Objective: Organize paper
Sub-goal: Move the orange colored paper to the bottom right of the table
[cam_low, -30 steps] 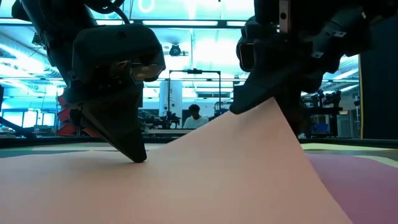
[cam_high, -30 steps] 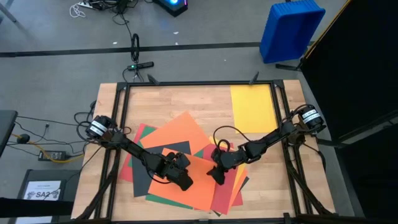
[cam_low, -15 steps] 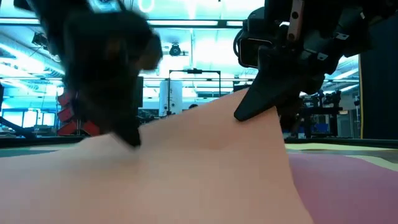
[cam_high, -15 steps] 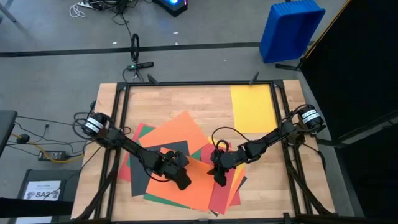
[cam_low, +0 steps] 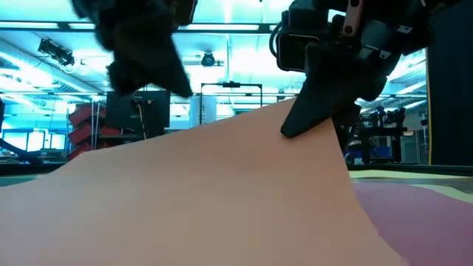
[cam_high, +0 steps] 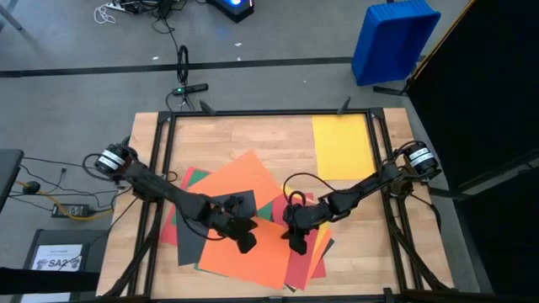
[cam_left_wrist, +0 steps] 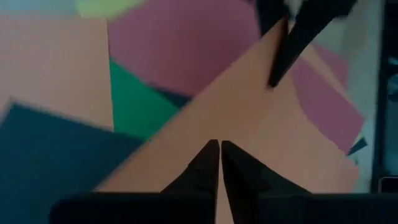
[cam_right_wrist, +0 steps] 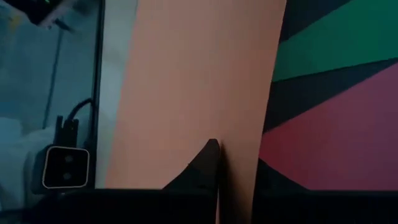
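A pile of coloured paper (cam_high: pixel 221 210) in orange, red, green and dark grey lies on the table's near middle. The top orange sheet (cam_high: pixel 265 257) is partly raised off the pile, and in the low view it slopes like a tent (cam_low: pixel 222 192). My left gripper (cam_high: pixel 245 245) is shut above the sheet's left part, and my right gripper (cam_high: pixel 295 247) is shut at its right part. A single yellow sheet (cam_high: pixel 341 145) lies flat at the table's far right. My left gripper is above the orange sheet (cam_left_wrist: pixel 217 124) with shut fingers that slant down from the table's left. The fingers are clear of the sheet and hold nothing. The sheet's left part (cam_low: pixel 96 159) lies low on the pile. My right gripper pinches the orange sheet beside its long edge (cam_right_wrist: pixel 249 143), near a corner (cam_left_wrist: pixel 277 40). One finger (cam_right_wrist: pixel 208 158) lies on top. The fingers slant down from the table's right. That corner (cam_low: pixel 288 111) is the sheet's highest point, and the near part slopes down to the pile.
A black frame rail (cam_high: pixel 253 113) runs around the wooden table. A blue bin (cam_high: pixel 392 40) stands on the floor beyond the far right corner. A small white printed sheet (cam_high: pixel 61 257) lies off the table at the near left. Bare wood (cam_high: pixel 253 135) shows at the far middle.
My left gripper has risen from the pile and gone a little toward the table's left edge. The orange sheet's left part has stayed low on the pile. My right gripper has stayed about where it was, with the sheet's right corner raised.
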Action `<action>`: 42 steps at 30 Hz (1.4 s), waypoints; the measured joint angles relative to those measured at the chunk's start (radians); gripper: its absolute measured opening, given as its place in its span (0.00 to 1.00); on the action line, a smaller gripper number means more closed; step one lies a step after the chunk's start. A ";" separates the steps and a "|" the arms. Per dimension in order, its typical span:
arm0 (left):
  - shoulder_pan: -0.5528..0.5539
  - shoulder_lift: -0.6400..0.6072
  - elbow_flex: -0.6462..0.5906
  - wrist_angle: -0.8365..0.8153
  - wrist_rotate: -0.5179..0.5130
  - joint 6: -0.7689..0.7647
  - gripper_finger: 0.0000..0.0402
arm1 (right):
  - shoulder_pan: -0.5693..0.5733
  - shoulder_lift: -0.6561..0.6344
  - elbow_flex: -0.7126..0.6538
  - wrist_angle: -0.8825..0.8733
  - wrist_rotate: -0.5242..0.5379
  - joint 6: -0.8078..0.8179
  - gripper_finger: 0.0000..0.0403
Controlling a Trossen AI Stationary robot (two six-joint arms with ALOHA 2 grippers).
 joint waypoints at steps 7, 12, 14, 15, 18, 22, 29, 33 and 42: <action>0.164 -0.059 0.002 -0.076 0.303 0.199 0.18 | 0.000 0.000 0.054 -0.059 -0.001 -0.059 0.00; 0.327 -0.041 0.002 -0.198 0.608 0.368 0.34 | 0.001 0.000 0.074 -0.069 -0.002 -0.081 0.00; 0.382 -0.041 0.001 -0.207 0.695 0.420 0.38 | 0.001 0.000 0.075 -0.070 -0.002 -0.085 0.00; 0.404 -0.041 0.001 -0.206 0.739 0.441 0.40 | 0.001 0.000 0.075 -0.070 -0.002 -0.085 0.00; 0.452 -0.041 0.002 -0.186 0.879 0.476 0.44 | 0.001 0.000 0.075 -0.070 -0.002 -0.085 0.00; 0.463 -0.033 0.003 -0.144 0.998 0.491 0.46 | 0.001 0.000 0.075 -0.070 -0.002 -0.086 0.00; 0.462 0.052 0.003 -0.135 1.133 0.490 0.46 | 0.001 0.000 0.075 -0.070 -0.002 -0.095 0.00; 0.475 0.112 0.003 -0.135 1.162 0.516 0.46 | 0.001 0.000 0.075 -0.069 -0.001 -0.095 0.00; 0.502 0.160 0.048 -0.184 1.173 0.598 0.46 | 0.001 0.000 0.075 -0.069 -0.002 -0.095 0.00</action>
